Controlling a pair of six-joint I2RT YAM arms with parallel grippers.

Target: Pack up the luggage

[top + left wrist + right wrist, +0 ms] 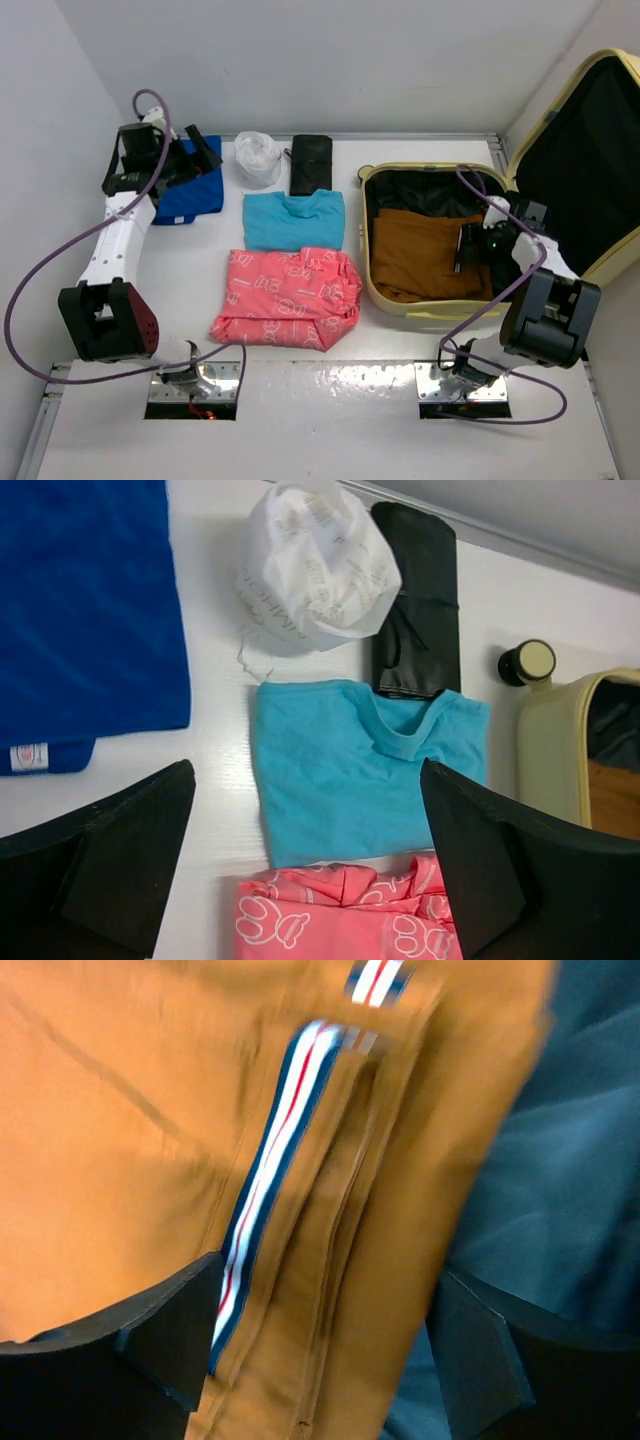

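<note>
The right gripper (468, 250) hangs wide open and empty just over the luggage (430, 310), while the open left gripper (195, 160) is far away.

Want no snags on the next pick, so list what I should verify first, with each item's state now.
1. Lid of the luggage open: ok.
2. The brown garment lying inside the luggage: ok.
3. The right gripper open above that garment: ok. Whether it touches the cloth: cannot tell, since the wrist view is blurred.
4. The left gripper open and empty: ok.
5. The teal shirt clear of its neighbours: not ok. The black pouch and the pink garment meet its edges.
</note>
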